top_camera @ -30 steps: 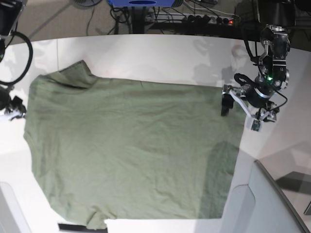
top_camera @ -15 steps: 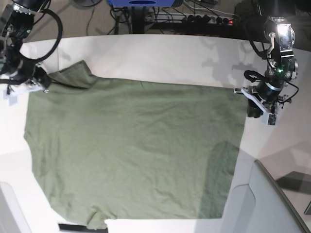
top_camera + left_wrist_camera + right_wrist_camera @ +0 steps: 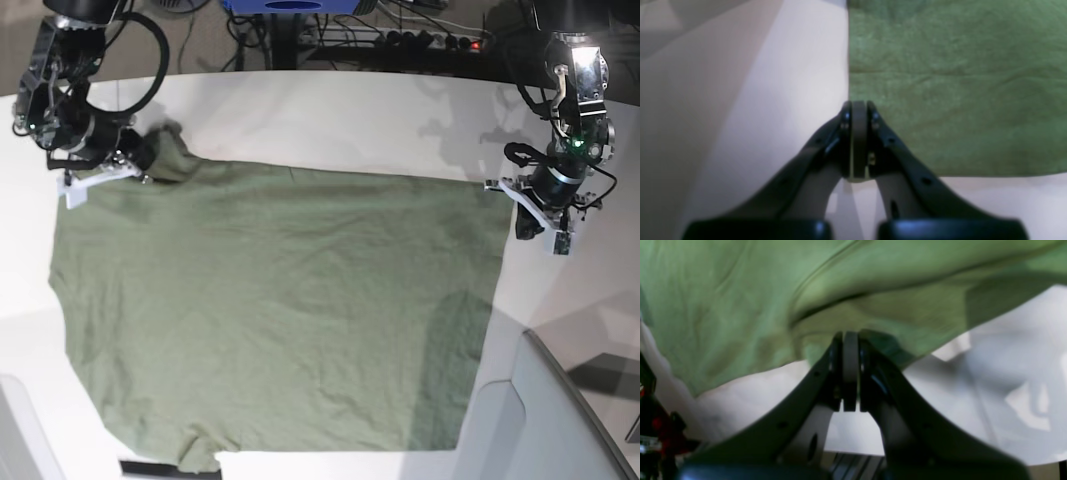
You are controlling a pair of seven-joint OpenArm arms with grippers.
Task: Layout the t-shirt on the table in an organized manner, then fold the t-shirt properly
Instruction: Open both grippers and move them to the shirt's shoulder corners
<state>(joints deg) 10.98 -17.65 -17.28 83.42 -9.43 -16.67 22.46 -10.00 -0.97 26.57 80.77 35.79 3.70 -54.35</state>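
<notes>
The olive-green t-shirt (image 3: 280,300) lies spread almost flat on the white table (image 3: 330,120). My right gripper (image 3: 148,158) is at the shirt's far-left sleeve, which is bunched up against it. In the right wrist view the gripper (image 3: 850,335) is shut, with the shirt's cloth (image 3: 740,290) lifted and creased at its tip. My left gripper (image 3: 527,228) is just off the shirt's right edge. In the left wrist view it (image 3: 858,104) is shut at the edge of the flat cloth (image 3: 957,83), over bare table (image 3: 790,83).
A pale grey panel (image 3: 540,420) juts in at the front right. A black strip (image 3: 150,468) lies at the front edge by the near sleeve. Cables and a power strip (image 3: 430,40) run behind the table's curved far edge.
My right arm has swung in from the left edge to the far-left sleeve, and the sleeve has bunched up. My left gripper has moved right, off the hem, and now rests beside it.
</notes>
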